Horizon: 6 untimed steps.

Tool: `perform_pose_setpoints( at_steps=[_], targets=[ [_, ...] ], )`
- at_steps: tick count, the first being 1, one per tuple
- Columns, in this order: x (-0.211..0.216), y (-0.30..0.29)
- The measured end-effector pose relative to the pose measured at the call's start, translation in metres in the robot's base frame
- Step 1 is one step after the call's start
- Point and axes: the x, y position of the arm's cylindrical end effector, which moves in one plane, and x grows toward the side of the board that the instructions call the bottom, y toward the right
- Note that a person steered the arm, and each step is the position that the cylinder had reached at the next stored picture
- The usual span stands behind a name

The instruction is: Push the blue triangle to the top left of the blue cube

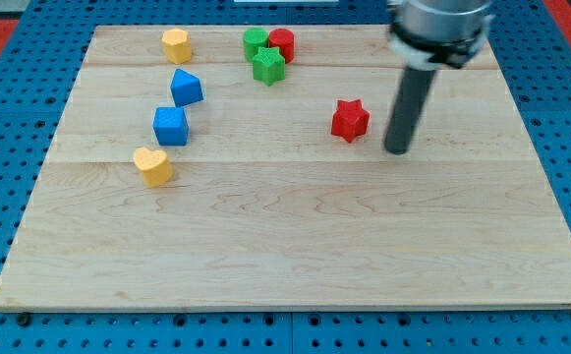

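The blue triangle (pixel 186 88) lies on the wooden board at the upper left. The blue cube (pixel 170 126) sits just below it and slightly to the left, close but not clearly touching. My tip (pixel 397 150) stands at the right of the board's middle, far to the right of both blue blocks. It is just right of the red star (pixel 349 120) with a small gap between them. The rod rises from the tip to the dark arm end at the view's top.
A yellow heart (pixel 152 165) lies below the blue cube. A yellow hexagon block (pixel 176 44) sits above the triangle. A green round block (pixel 256 42), a red cylinder (pixel 282 44) and a green star (pixel 268 66) cluster at the top centre. The board (pixel 295 246) rests on a blue pegboard.
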Motion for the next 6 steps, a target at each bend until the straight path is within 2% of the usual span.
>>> perform_pose_setpoints(
  at_steps=[2,3,4,5,6],
  targets=[
    [-0.096,-0.074],
    [-0.128,-0.093],
    [-0.078,-0.078],
    [-0.058,-0.127],
    [-0.095,-0.173]
  ],
)
